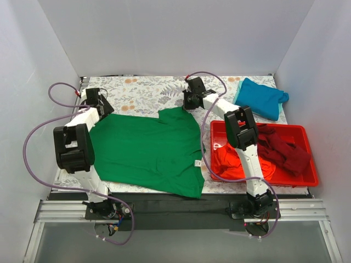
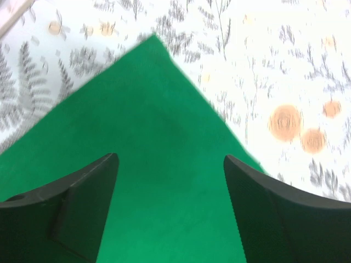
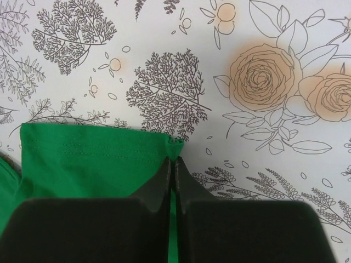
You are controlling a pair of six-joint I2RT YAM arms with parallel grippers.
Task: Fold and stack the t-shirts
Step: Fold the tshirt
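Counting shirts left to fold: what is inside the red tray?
An orange-red t-shirt and a dark maroon t-shirt, both crumpled. The right arm crosses over the tray at its left, and anything beneath the shirts is covered.

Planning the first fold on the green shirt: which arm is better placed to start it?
Right, probably: the right end effector is shut on the green t-shirt at its hemmed edge; the left end effector hangs open over a corner, gripping nothing.

Red tray [image 1: 300, 179] on floral tablecloth [image 1: 143, 93]
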